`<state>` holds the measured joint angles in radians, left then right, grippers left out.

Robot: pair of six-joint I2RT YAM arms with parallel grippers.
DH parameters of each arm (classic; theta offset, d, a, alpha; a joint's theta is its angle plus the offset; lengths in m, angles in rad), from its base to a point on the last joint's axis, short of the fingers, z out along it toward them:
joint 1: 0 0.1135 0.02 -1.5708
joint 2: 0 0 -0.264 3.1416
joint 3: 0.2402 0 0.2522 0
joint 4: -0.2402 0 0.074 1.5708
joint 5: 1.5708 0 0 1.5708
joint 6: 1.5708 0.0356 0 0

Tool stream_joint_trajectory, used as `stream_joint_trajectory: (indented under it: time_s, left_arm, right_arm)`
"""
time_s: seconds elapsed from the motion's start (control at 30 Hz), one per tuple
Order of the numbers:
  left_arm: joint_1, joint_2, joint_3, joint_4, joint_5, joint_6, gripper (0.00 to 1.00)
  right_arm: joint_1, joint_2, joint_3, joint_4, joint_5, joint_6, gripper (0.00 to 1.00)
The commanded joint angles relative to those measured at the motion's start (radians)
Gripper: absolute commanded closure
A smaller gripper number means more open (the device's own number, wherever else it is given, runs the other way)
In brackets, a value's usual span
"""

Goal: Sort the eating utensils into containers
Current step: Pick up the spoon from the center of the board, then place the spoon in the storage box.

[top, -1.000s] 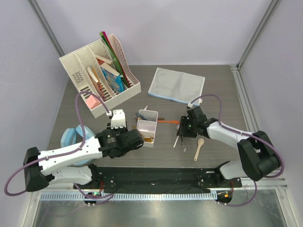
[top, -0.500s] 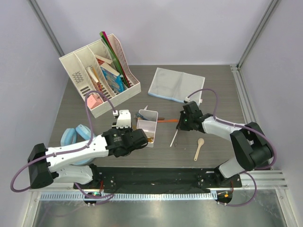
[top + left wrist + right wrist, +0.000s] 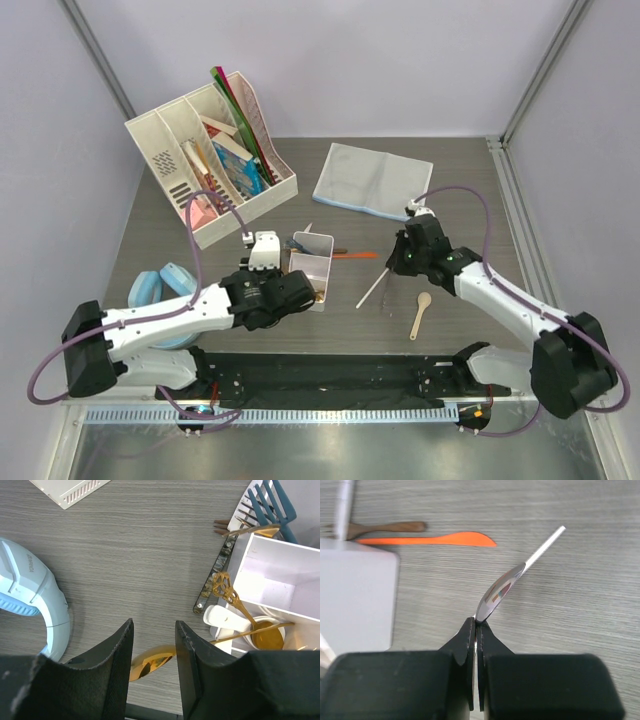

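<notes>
My right gripper (image 3: 476,622) is shut on the tip of a silver utensil (image 3: 497,592) with a white handle (image 3: 372,289), held tilted above the table right of the white container (image 3: 312,268). My left gripper (image 3: 154,630) is open beside the container's near left corner, over a gold spoon (image 3: 150,662) that lies across the container's edge, its bowl sticking out. The container (image 3: 280,565) holds white ceramic spoons (image 3: 225,620) and gold pieces (image 3: 267,636). A blue fork (image 3: 270,505) lies at its far end. An orange knife (image 3: 435,539) and a wooden spoon (image 3: 420,315) lie on the table.
A white file organiser (image 3: 210,165) with books stands at the back left. A grey-blue cloth (image 3: 372,180) lies at the back centre. Light blue headphones (image 3: 150,290) sit by the left arm. A dark patterned handle (image 3: 215,575) lies against the container's left wall.
My right gripper has shut on the white-handled utensil and lifted one end, swinging it to the right. My left arm has shifted slightly toward the container's near corner.
</notes>
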<state>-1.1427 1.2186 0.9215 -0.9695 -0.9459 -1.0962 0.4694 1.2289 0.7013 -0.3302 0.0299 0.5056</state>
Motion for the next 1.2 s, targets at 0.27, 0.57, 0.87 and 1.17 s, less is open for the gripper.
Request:
stream_joint_trajectory:
  time_s: [0.27, 0.57, 0.87, 1.17]
  left_arm:
    - [0.087, -0.212, -0.062, -0.06, -0.097, -0.079, 0.56]
    - [0.104, -0.335, -0.111, -0.098, -0.068, -0.097, 0.56]
    - [0.104, -0.393, -0.127, -0.133, -0.04, -0.113, 0.57]
    - [0.104, -0.361, -0.136, -0.11, -0.036, -0.11, 0.57]
  right_arm:
    - [0.247, -0.163, 0.127, 0.002, 0.059, -0.142, 0.99]
    - [0.624, -0.013, 0.216, 0.105, 0.412, -0.278, 0.99]
    - [0.689, 0.158, 0.291, 0.298, 0.515, -0.443, 0.99]
    - [0.713, 0.27, 0.398, 0.388, 0.473, -0.5, 0.99]
